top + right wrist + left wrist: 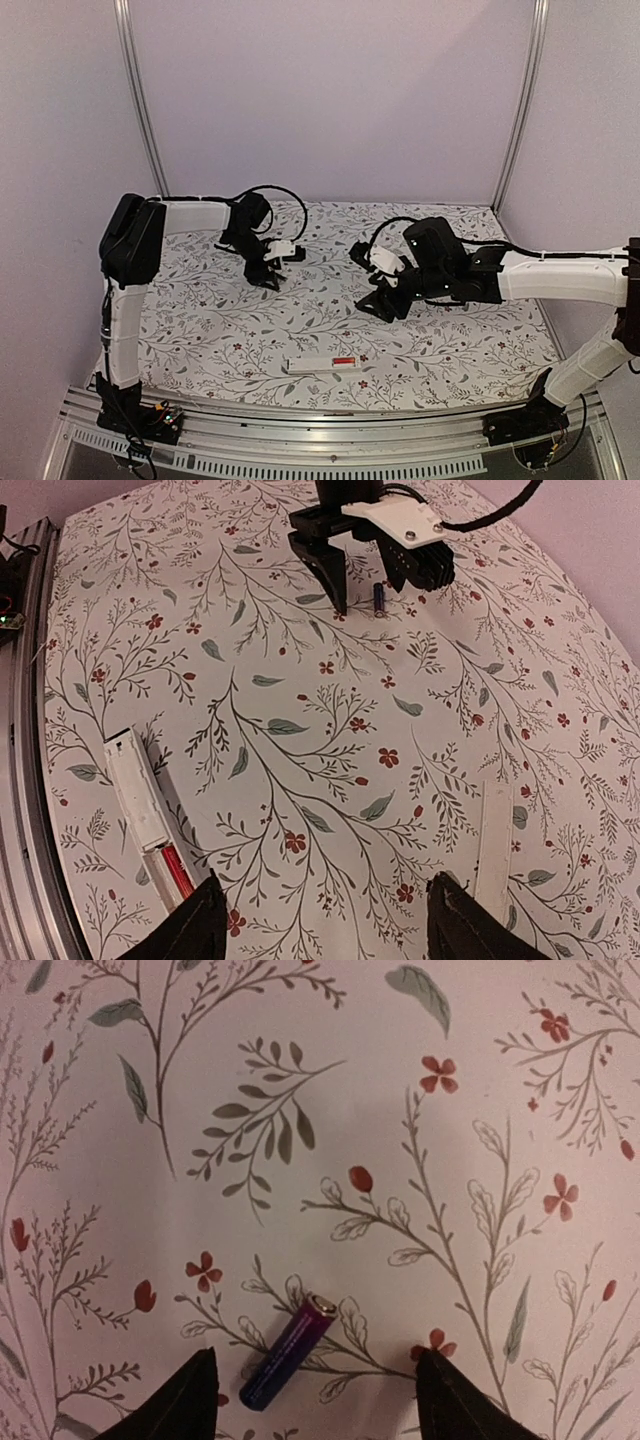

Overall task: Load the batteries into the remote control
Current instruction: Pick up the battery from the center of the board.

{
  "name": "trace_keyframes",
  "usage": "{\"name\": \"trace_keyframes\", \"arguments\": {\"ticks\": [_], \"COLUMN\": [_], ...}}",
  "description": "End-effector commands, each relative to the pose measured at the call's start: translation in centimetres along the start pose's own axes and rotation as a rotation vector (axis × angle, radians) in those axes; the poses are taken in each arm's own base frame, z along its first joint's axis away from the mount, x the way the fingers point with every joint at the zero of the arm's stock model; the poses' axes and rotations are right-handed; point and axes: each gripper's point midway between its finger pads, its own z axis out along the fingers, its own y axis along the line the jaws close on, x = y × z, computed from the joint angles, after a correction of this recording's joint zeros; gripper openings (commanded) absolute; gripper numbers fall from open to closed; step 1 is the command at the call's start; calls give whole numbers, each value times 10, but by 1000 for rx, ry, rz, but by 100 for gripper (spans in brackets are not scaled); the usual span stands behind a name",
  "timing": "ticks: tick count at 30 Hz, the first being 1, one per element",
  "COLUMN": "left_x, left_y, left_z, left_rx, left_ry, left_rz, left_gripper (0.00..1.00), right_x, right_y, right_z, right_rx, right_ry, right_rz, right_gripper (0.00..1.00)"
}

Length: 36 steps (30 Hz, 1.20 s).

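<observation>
Left gripper open, nothing gripped: fingers straddle the dark battery, with a gap on each side. It lies flat on the floral cloth, cap end pointing 1 o'clock. Right gripper also open and empty, over bare cloth. Remote control at 6 o'clock by the table's front edge, well apart from both claws. Red-orange battery sits in its 3 o'clock end. White strip at 5 o'clock in the right wrist view.
</observation>
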Motion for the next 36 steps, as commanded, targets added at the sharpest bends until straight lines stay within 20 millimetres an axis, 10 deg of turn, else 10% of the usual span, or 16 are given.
{"name": "trace_keyframes", "arguments": {"ticks": [1,14,24,36], "left_x": [19,21,-48,-195], "left_y": [-20,-29,1,-148], "left_z": [17,27,-32,-74], "left_rx": [112,177,-134,-29], "left_ry": [43,78,-167,-488], "left_rz": [-40,-110,-370,-314], "left_gripper": [61,0,0,0], "right_x": [-4,-3,6,34], "right_y": [-5,-8,-18,-27], "right_z": [-5,-8,-11,-18], "right_rx": [22,45,83,115], "right_ry": [-17,-3,9,11], "right_rz": [8,8,92,242], "right_gripper": [67,67,68,68]}}
